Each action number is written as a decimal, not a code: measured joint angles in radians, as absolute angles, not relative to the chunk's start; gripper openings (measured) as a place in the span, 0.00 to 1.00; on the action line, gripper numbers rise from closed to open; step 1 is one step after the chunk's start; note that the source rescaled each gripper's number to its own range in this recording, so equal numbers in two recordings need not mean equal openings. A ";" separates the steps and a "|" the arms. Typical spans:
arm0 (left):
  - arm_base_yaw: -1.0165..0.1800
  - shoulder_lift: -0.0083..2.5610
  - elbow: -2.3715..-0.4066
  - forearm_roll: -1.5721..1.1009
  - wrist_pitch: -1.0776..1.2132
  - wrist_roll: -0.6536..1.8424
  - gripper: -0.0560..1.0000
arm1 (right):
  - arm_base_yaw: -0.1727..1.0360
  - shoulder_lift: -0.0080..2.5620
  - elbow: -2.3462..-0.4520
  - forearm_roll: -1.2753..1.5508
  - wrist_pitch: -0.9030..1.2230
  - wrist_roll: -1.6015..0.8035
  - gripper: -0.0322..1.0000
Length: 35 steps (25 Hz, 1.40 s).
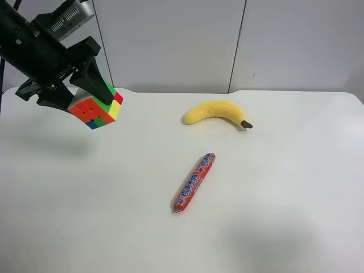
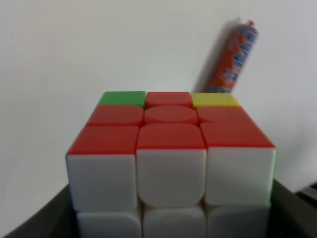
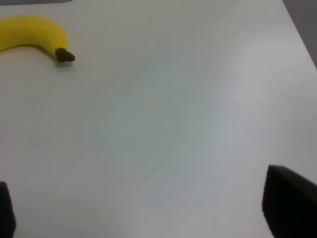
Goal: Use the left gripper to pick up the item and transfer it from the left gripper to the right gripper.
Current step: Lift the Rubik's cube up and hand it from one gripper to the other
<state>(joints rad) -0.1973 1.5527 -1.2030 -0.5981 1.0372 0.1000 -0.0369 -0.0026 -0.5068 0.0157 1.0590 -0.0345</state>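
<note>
The item, a small puzzle cube [image 1: 96, 108], hangs above the white table at the far left of the exterior high view. My left gripper [image 1: 79, 95] is shut on it from above. In the left wrist view the cube [image 2: 171, 153] fills the frame with its red face up and white face toward the camera, and a dark finger [image 2: 34, 223] flanks it on each side. My right gripper [image 3: 143, 215] is open, its two black fingertips wide apart over bare table with nothing between them. The right arm is outside the exterior high view.
A yellow banana [image 1: 219, 111] lies at the back centre-right of the table [image 1: 284, 199]; its dark tip shows in the right wrist view [image 3: 64, 54]. A red wrapped sausage stick [image 1: 194, 182] lies diagonally mid-table, also seen beyond the cube [image 2: 235, 57].
</note>
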 joint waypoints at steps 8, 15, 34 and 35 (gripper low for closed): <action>-0.276 1.515 -1.203 -0.678 1.069 0.279 0.06 | -0.037 -0.003 -0.507 0.016 1.059 -0.035 1.00; -0.400 1.513 -1.203 -0.815 1.005 0.461 0.06 | -0.037 -0.003 -0.507 0.016 1.059 -0.035 1.00; -0.514 1.513 -1.203 -0.997 1.005 0.912 0.06 | -0.037 -0.003 -0.507 0.016 1.059 -0.035 1.00; -0.514 1.513 -1.203 -1.008 1.009 0.941 0.06 | -0.037 -0.003 -0.507 0.016 1.059 -0.035 1.00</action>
